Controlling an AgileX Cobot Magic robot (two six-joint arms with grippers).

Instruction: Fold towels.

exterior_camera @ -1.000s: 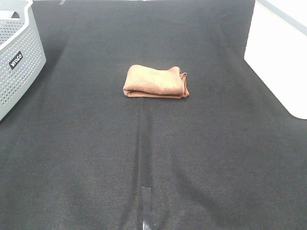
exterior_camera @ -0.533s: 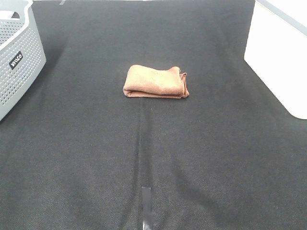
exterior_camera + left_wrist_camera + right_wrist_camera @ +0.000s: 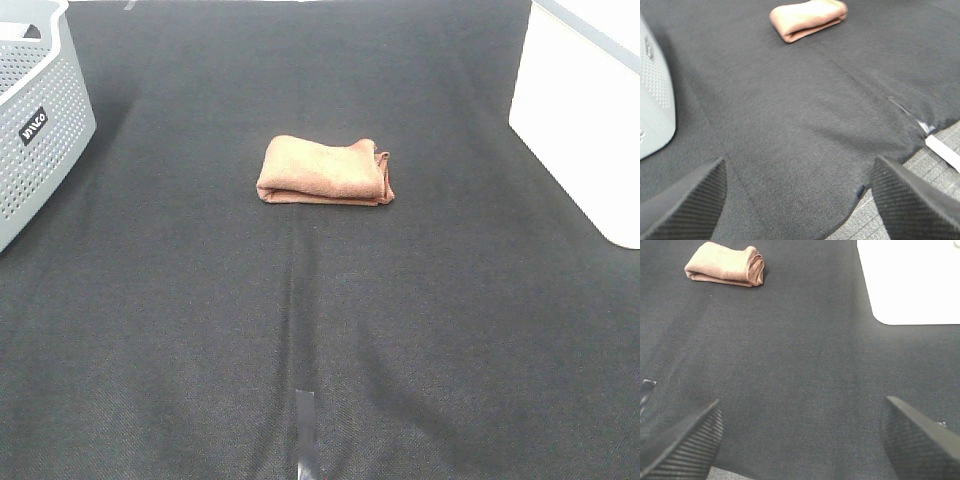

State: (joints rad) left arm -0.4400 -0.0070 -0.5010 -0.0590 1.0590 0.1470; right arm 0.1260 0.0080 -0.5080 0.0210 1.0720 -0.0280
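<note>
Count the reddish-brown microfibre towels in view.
1. The folded reddish-brown microfibre towel lies mid-table on the black cloth, apart from the grey perforated basket and the white bin. More could be hidden inside either container.

No change observed across the interval. The folded towel (image 3: 324,172) lies where it lay before on the black cloth (image 3: 320,330). Nothing has entered the overhead view.
</note>
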